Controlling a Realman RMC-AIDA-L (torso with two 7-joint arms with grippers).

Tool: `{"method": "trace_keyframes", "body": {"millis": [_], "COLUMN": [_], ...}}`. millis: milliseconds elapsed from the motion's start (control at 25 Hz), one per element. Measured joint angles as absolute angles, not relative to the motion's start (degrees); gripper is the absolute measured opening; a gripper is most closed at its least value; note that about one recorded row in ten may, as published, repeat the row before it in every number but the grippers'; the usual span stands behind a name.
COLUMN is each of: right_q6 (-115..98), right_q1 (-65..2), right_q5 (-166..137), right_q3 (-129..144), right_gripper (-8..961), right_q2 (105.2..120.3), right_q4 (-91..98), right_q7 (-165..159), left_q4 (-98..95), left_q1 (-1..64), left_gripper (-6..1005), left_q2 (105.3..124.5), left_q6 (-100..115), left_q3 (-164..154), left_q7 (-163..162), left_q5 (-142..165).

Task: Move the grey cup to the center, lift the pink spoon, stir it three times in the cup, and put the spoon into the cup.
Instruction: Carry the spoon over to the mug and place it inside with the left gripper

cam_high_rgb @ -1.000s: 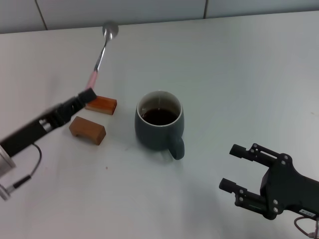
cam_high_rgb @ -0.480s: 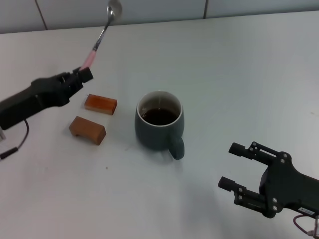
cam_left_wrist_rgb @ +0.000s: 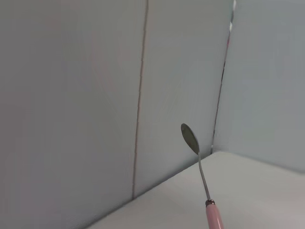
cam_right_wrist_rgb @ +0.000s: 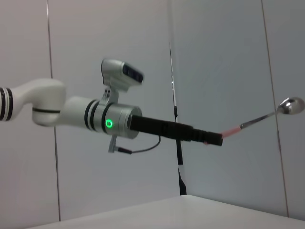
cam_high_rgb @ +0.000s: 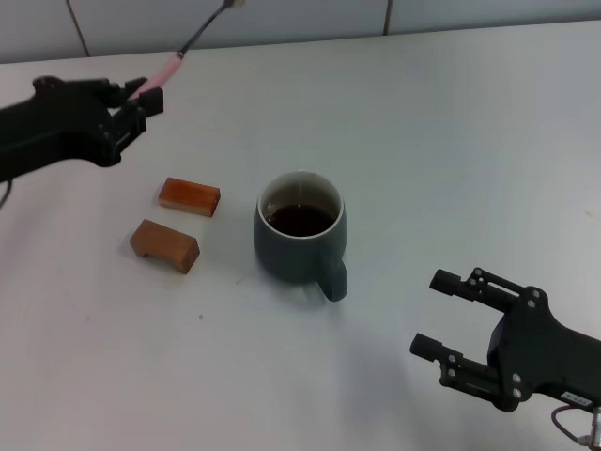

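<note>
The grey cup [cam_high_rgb: 301,238] stands mid-table with dark liquid inside, its handle toward the front right. My left gripper [cam_high_rgb: 139,101] is raised at the far left, shut on the pink handle of the pink spoon [cam_high_rgb: 169,67]. The spoon's metal neck slants up and away, and its bowl leaves the top of the head view. In the left wrist view the spoon [cam_left_wrist_rgb: 198,167] points up against the wall. In the right wrist view the left gripper [cam_right_wrist_rgb: 213,138] holds the spoon [cam_right_wrist_rgb: 259,117] in the air. My right gripper [cam_high_rgb: 439,314] rests open at the front right, apart from the cup.
Two brown wooden blocks [cam_high_rgb: 190,196] [cam_high_rgb: 165,244] lie left of the cup, below the raised left arm. A tiled wall [cam_high_rgb: 282,19] borders the table's far edge. Bare white tabletop [cam_high_rgb: 451,141] spreads to the right of the cup.
My left gripper has lifted the spoon up and toward the far left, away from the blocks. The spoon's bowl has left the head view. Cup and right gripper have stayed put.
</note>
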State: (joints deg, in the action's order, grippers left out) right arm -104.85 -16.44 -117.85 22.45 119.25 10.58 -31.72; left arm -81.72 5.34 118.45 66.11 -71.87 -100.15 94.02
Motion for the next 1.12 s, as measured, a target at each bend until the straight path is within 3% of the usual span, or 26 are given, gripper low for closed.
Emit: {"method": "trace_keyframes", "body": {"millis": [480,1120], "right_q6": [-104.8,-104.9], "right_q1": [-16.5,-16.8], "right_q5": [-117.8,-117.8], "right_q3": [22.4,22.4], "right_gripper": [711,711], "right_q2": [119.27,119.26], "right_q4": [10.5,10.5], "right_q7": [-31.6,-31.7], "left_q4": [-97.0,-101.5], "left_q1": [4.7,7.0], "left_gripper": [130,130], "left_q2": [118.42,118.35], "left_q6": [67.2,69.3], "left_q3": [-72.9,-74.6], "left_q7": [-103.6,-105.2], "left_q5": [105.9,112.8]}}
